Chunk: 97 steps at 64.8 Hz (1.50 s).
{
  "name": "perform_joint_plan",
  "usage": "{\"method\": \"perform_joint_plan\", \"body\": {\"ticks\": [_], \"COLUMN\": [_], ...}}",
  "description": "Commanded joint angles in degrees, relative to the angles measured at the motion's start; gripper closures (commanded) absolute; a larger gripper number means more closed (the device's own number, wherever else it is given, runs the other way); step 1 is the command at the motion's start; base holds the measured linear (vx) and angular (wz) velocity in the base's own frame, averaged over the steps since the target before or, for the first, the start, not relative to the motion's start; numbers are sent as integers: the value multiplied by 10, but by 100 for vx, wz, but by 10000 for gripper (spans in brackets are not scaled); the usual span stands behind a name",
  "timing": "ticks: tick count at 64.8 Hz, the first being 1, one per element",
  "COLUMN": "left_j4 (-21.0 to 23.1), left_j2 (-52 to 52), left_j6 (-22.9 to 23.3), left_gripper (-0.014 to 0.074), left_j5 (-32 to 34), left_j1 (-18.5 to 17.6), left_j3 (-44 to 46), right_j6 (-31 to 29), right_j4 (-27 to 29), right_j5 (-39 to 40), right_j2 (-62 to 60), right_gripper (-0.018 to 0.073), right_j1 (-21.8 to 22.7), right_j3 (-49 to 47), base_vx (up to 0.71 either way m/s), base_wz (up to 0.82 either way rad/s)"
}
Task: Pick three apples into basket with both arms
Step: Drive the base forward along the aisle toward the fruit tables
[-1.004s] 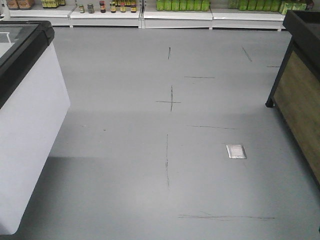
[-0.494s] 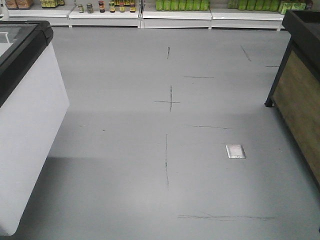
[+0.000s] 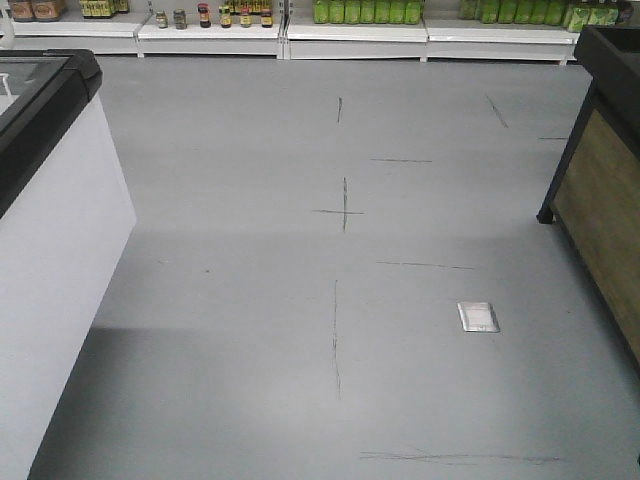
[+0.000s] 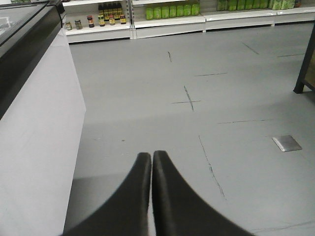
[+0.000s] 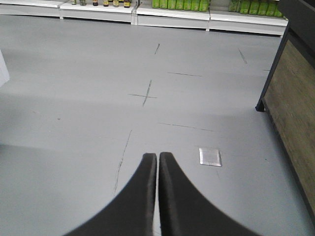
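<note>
No apples and no basket show in any view. My left gripper point(image 4: 151, 155) is shut with nothing between its black fingers, pointing over the grey shop floor beside a white chest freezer point(image 4: 34, 137). My right gripper point(image 5: 157, 156) is likewise shut and empty, hanging above the floor near a small metal floor plate point(image 5: 210, 157). Neither arm shows in the front view.
A white freezer with a black rim point(image 3: 50, 230) stands at the left. A black-framed wooden stand point(image 3: 600, 190) is at the right. White shelves with jars and green bottles point(image 3: 365, 12) line the far wall. Grey floor with scuff marks and a metal plate point(image 3: 478, 316) lies between.
The front view has shifted slightly: the floor marks, the plate and the wooden stand sit a little lower and further right than before, and the freezer has slid left.
</note>
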<state>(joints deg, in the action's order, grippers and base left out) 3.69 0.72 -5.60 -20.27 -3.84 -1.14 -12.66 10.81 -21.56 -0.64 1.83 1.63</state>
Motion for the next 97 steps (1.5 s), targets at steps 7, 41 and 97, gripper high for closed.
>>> {"method": "perform_joint_plan", "body": {"ticks": [7, 41, 97], "left_j4": [3, 3, 3], "left_j2": [7, 7, 7], "left_j6": [2, 2, 2], "left_gripper": [603, 603, 603], "left_j5": [40, 40, 40], "left_j1": [-1, -1, -1], "left_j3": [15, 15, 15], "right_j6": [-1, -1, -1], "right_j4": [2, 2, 2], "right_j5": [39, 39, 39], "right_j2": [-7, -7, -7], "right_gripper": [564, 564, 564], "right_j1": [0, 0, 0], "right_j3": [2, 2, 2], "base_vx": [17, 19, 23], "base_wz": [1, -10, -1]}}
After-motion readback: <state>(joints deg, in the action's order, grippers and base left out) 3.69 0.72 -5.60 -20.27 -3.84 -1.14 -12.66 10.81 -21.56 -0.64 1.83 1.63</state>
